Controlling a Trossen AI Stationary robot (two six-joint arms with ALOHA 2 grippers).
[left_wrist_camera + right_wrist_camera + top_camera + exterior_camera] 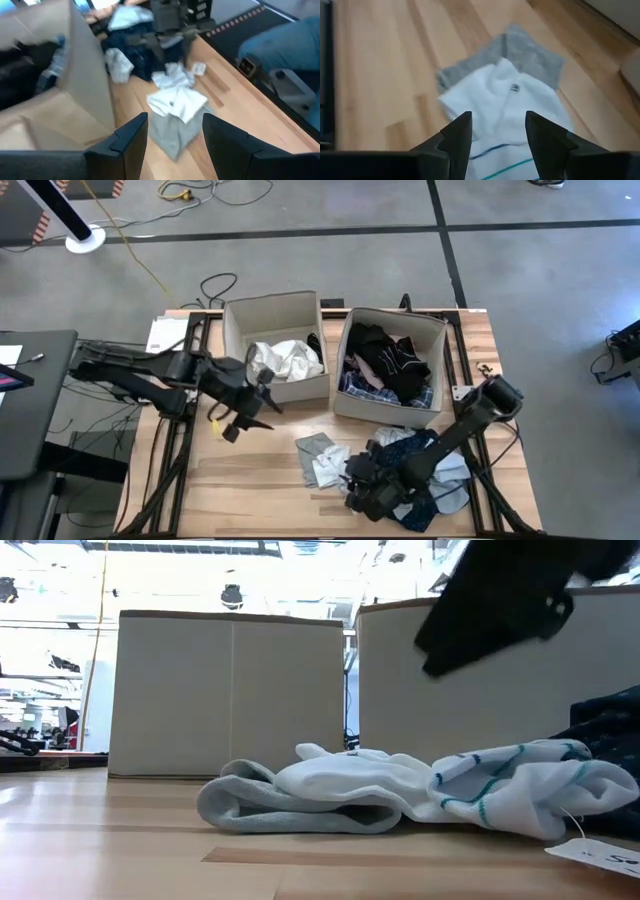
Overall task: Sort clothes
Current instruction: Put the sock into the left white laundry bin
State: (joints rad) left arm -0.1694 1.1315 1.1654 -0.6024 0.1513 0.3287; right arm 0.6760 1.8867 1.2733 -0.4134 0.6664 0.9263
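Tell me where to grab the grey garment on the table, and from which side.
Take the grey garment at its bare corner, the end pointing toward the boxes; the white garment lies over its other end. Come straight down from above, since it lies flat on the table. The right hand, open, is close by; the left hand is open near the left box.

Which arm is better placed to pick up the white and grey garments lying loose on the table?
Right. The right gripper hangs open at the white garment and grey garment; the left gripper waits open by the left beige box.
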